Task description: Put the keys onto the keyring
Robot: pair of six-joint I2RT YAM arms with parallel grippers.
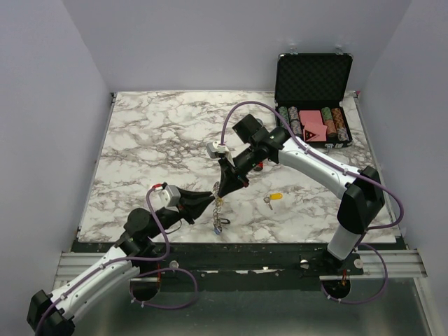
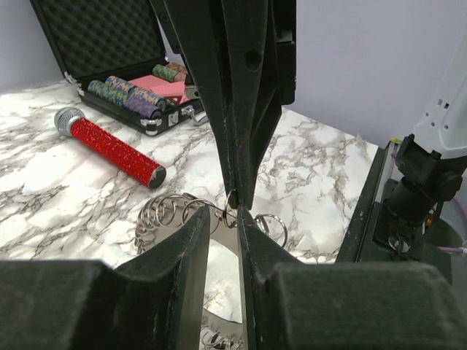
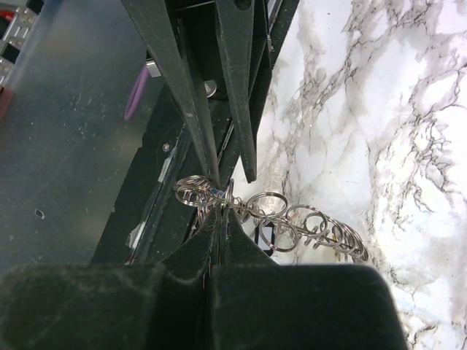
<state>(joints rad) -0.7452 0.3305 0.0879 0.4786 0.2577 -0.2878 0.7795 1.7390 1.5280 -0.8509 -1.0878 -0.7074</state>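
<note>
On marble table (image 1: 154, 140), toward front edge: both arms brought together tip to tip. Open chip case (image 1: 313, 73) set at far right corner. Right gripper (image 1: 224, 189) jaws pressed together on keyring (image 1: 218, 214) rim, ring hung below. Left gripper (image 1: 212, 197) jaws held narrowly apart at same loops; whether anything is pinched cannot be told. Yellow-headed key (image 1: 274, 198) laid flat on table, right of ring, apart from it.

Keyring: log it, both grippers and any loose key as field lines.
keyring: held at the right gripper's tips
right gripper: shut on keyring
left gripper: jaws slightly apart at the keyring; grip unclear
loose key: yellow head, lying on the table, apart from both grippers
</note>
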